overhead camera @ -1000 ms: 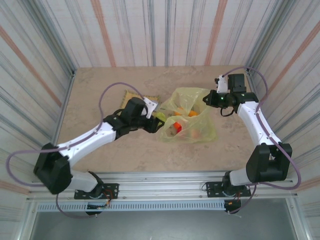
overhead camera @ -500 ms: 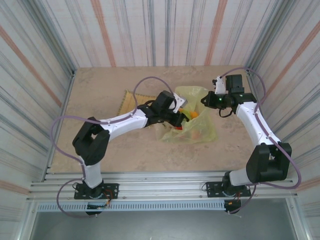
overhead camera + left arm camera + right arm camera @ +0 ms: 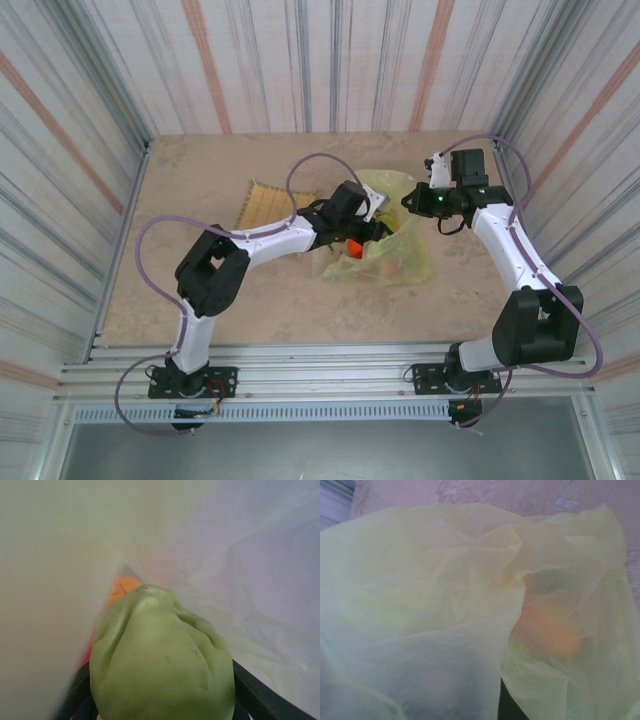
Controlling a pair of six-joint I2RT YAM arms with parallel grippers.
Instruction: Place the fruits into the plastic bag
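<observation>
Lab test cell, striped walls (image 3: 330, 60), mounting rail (image 3: 330, 358)

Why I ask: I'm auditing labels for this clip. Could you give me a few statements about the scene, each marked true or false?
1. The left tool holds a green fruit inside the plastic bag. True.
2. The right tool is open and clear of the bag. False: it is shut on the bag's rim.
3. An orange fruit shows through the bag's film. True.
4. The woven mat lies right of the bag. False: the woven mat lies left of it.
5. A red fruit sits on the mat. False: the red fruit is in the bag.
</observation>
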